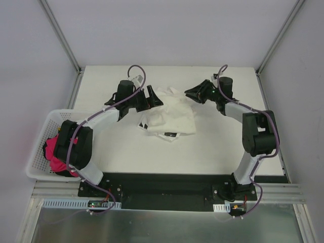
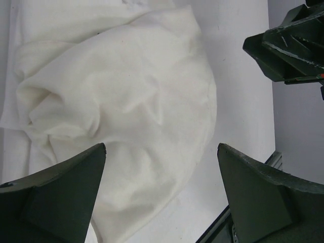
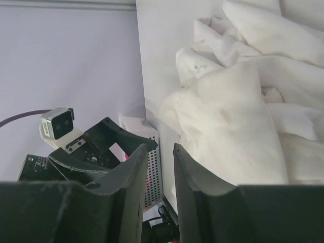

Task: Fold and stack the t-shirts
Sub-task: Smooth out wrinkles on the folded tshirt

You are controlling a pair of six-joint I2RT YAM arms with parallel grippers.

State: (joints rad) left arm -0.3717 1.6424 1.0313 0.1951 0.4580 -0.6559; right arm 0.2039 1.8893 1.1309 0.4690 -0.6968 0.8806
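Although the white plastic lattice basket (image 1: 36,152) holding pink-red cloth (image 1: 50,148) sits nearest, well behind the left gripper (image 1: 152,99) and out to its side, the work lies further out. The t-shirts lie crumpled in one heap on the white tabletop (image 1: 126,152), between the two grippers. The white shirt with small black marks (image 1: 158,130) shows at the heap's near edge, and the plain cream-white soft shirt (image 1: 174,112) is bunched over it. The left gripper hovers with its jaws spread wide and empty, cloth directly beneath them. The right gripper (image 1: 192,93) faces it across the heap, its jaws parted only narrowly and holding nothing. A wide bite into this bunch may pinch several layers or both shirts together. A narrow bite may slip off a fold. The two heads, being close, could knock together.
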